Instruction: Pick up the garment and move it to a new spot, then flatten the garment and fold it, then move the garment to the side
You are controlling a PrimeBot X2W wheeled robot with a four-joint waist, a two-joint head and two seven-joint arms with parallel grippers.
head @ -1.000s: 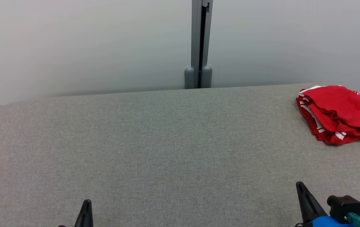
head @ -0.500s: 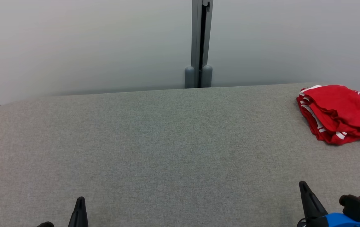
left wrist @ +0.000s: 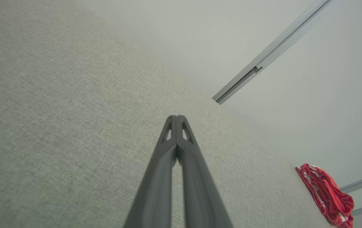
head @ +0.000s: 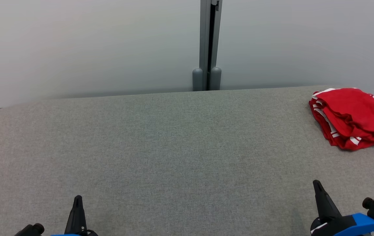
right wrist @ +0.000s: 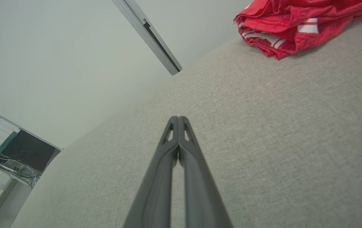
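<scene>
The desk (head: 174,147) is taking up most of the head view. It is a broad slab covered in grey woven cloth, matte and slightly grainy, and it is curving into a rounded corner at the far left. Behind it, smooth pale wall panels (head: 92,42) are rising, and a grey metal post (head: 209,46) with two rounded caps at its foot is joining them.

The garment (head: 350,116) is lying at the desk's far right, near the back edge, well apart from both end effectors. It is red knit fabric with white stripes and a patterned band, gathered into a loose, layered bundle whose stacked edges are facing the desk's middle.

It is looking soft, light and limp. Lifted by one layer, it would likely be sagging and falling open. The desk's rough cloth is probably gripping it, so dragging it would rumple it. The safer hold seems to be a pinch through all the layers at the thick stacked edge, or one end effector at each end of that edge.

The left end effector (head: 77,200) is sitting low at the near left and the right end effector (head: 317,185) at the near right. Their long, dark, tapering fingers (left wrist: 155,183), each with a small triangular cut-out near its tip, are pressing together tip to tip and are pinching nothing.
</scene>
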